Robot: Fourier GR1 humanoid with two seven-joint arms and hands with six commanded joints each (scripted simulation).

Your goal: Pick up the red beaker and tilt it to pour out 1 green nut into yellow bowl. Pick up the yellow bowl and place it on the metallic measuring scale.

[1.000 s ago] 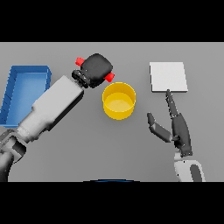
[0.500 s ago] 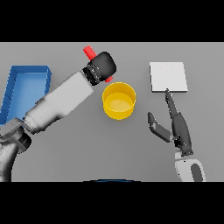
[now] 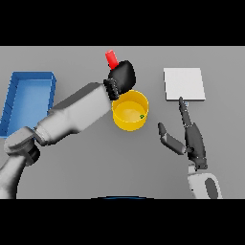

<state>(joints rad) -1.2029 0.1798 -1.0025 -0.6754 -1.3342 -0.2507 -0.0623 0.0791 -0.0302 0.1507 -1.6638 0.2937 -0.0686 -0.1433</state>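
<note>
Since half a second ago the left hand [image 3: 122, 76] has swung right, so it now sits at the far rim of the yellow bowl [image 3: 129, 111], and a small green nut [image 3: 142, 116] has appeared inside the bowl near its right wall.

Nearest, the right hand [image 3: 194, 141] hovers over the grey desk [image 3: 95, 167] to the right of the bowl, apart from it, its fingers straight and spread, one pointing toward the scale.

Further out, the bowl stands upright on the desk in the middle. The left arm reaches across from the lower left, and the left hand's fingers are curled round the red beaker [image 3: 111, 58], of which only a short red end shows, sticking out beyond the hand on the far side.

At the left lies a blue tray [image 3: 28, 81]. Far right, the square pale scale [image 3: 184, 83] lies flat, well apart from the bowl.
</note>
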